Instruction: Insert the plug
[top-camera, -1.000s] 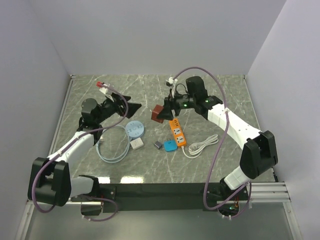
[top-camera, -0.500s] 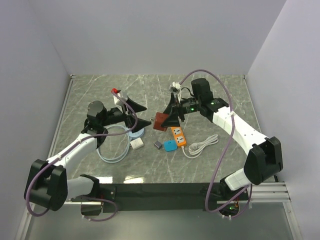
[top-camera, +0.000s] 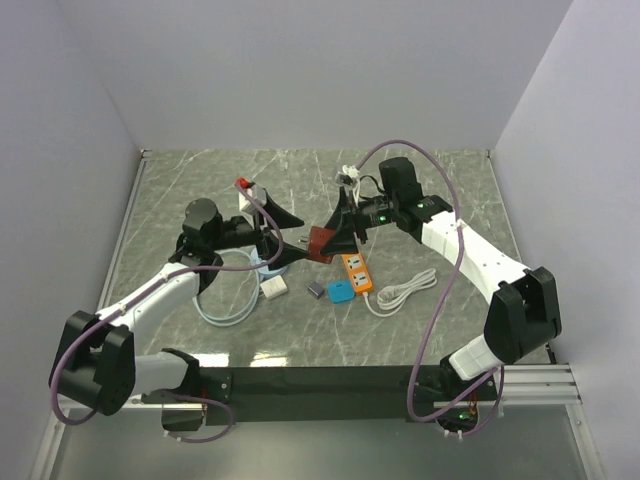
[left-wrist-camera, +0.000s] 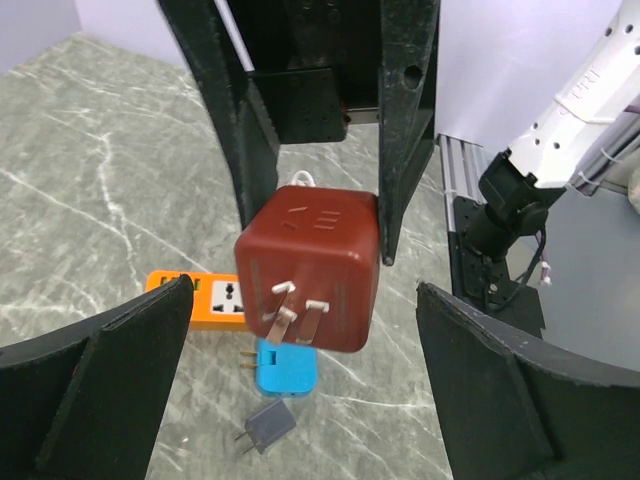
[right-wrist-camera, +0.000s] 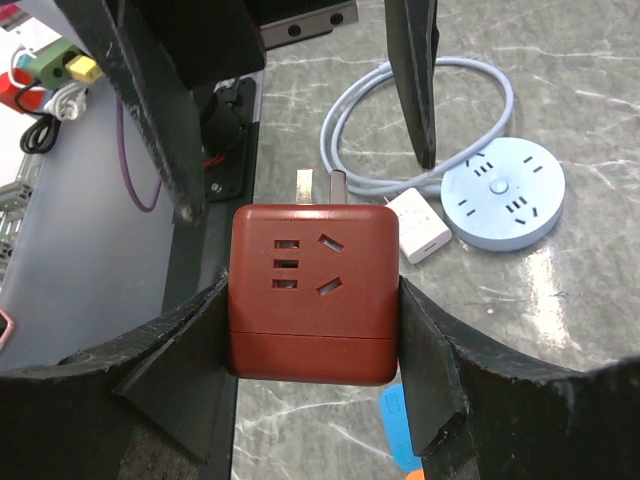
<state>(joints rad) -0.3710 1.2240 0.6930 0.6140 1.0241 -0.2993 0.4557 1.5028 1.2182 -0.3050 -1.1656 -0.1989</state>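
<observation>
Left wrist, maroon cube plug (left-wrist-camera: 308, 268), seemingly three prongs

Plain pale lavender walls (top-camera: 300, 70) enclose a grey-green marbled table (top-camera: 450, 190) under even light.

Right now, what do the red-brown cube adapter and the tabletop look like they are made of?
The cube adapter looks like moulded hard plastic: red-brown, smooth satin face with soft highlights. Its prongs look like bare metal. The tabletop has a grey-green marble pattern, white veins and glossy reflections; real stone or printed laminate, I cannot tell.
</observation>
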